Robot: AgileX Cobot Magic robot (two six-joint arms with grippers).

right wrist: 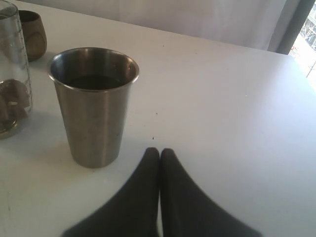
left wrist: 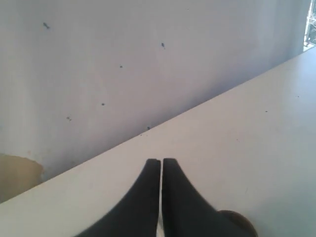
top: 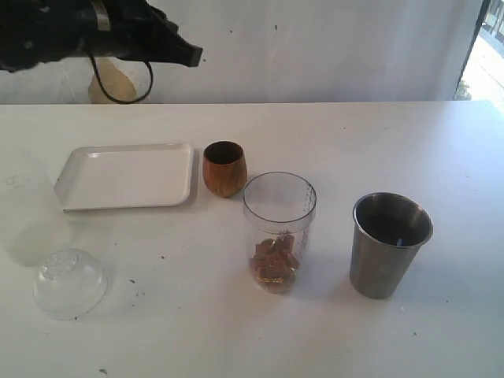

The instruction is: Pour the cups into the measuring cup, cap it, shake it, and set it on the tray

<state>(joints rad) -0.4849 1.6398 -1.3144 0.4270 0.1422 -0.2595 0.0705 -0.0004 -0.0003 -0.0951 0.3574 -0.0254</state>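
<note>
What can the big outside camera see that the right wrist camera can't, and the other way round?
Only the exterior view shows the white tray, the clear dome cap and the left gripper up at the back. Only the right wrist view shows the right gripper, shut, close to the steel tumbler. Both show the steel tumbler, the measuring cup with brown pieces in it, the wooden cup and the white table.
</note>
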